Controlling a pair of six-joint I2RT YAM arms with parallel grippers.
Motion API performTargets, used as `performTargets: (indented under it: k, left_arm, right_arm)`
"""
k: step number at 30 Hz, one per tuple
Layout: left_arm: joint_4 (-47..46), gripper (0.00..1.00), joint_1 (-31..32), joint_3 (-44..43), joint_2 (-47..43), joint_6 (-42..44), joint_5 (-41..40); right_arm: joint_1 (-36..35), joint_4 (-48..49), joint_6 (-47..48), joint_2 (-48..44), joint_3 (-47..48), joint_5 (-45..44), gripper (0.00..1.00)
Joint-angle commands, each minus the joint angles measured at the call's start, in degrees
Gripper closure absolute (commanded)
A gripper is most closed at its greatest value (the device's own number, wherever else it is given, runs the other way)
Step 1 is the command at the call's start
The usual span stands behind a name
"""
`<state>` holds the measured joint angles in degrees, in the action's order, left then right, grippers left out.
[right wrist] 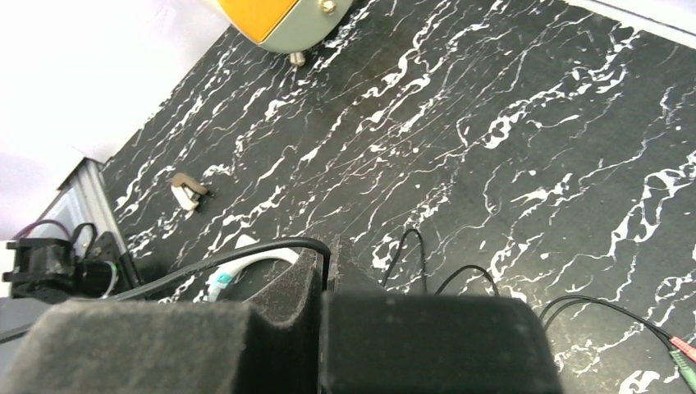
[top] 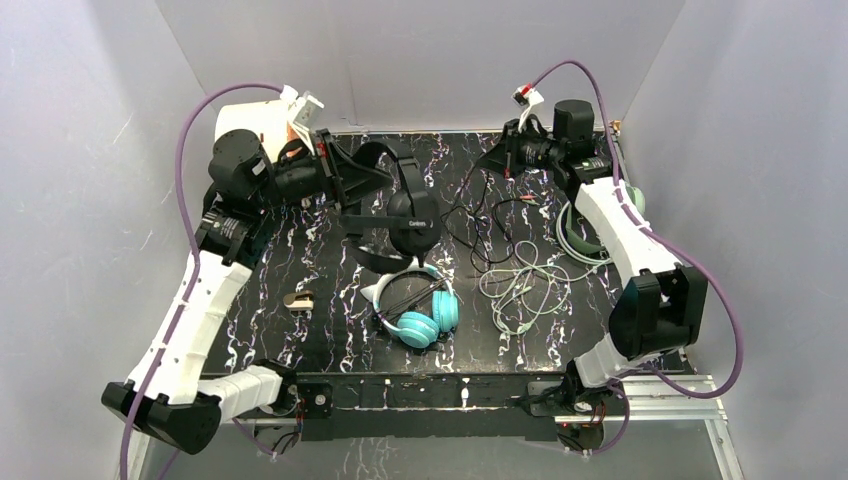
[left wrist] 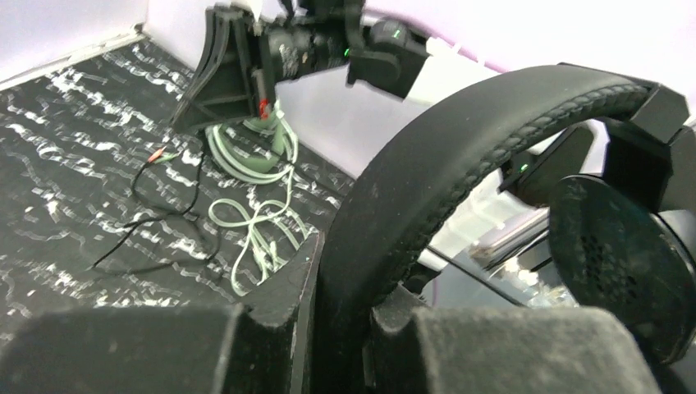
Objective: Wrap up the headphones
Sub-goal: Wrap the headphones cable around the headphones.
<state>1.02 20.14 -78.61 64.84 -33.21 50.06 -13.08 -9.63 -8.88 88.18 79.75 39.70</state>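
My left gripper [top: 352, 180] is shut on the padded band [left wrist: 460, 156] of the black headphones [top: 410, 215] and holds them off the table at the back left; one ear cup [left wrist: 624, 254] hangs at the right. My right gripper [top: 503, 155] is shut on their thin black cable [right wrist: 222, 256] at the back; the rest of the cable [top: 478, 225] trails on the table. The teal headphones [top: 422, 315] with the white cat-ear band [right wrist: 250, 259] lie front centre. The sage-green headphones [top: 585, 235] lie partly under my right arm, their light cable [top: 525, 285] loose beside them.
A small tan object [top: 298, 298] lies on the black marbled table [top: 300, 250] left of the teal headset. A pale green and orange object [right wrist: 279, 20] stands at the back left. White walls close in the back and both sides.
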Motion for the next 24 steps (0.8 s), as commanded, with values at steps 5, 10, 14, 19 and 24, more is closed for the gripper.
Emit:
performTargets:
  k: [5, 10, 14, 19, 24]
  left_arm:
    - [18.9, 1.0, 7.4, -2.8, -0.3, 18.0, -11.9]
    - [22.6, 1.0, 11.9, -2.8, 2.2, 21.8, -25.2]
    - [23.5, 1.0, 14.3, -1.7, 2.6, 24.0, -36.3]
    - [23.6, 1.0, 17.9, 0.7, 1.9, 27.0, -56.0]
    - [23.2, 1.0, 22.4, 0.6, 4.7, 29.6, -77.3]
  right_arm:
    - [0.2, -9.4, 0.5, 3.1, 13.9, 3.9, 1.0]
    - [0.1, -17.3, 2.1, 6.8, 26.2, 3.1, 1.0]
    - [0.0, -23.8, 2.2, 10.0, 36.0, 3.4, 1.0]
    - [-0.6, -28.6, 1.3, 11.7, 43.4, 4.4, 1.0]
    - [-2.6, -31.9, -0.1, 11.3, 45.6, 5.4, 1.0]
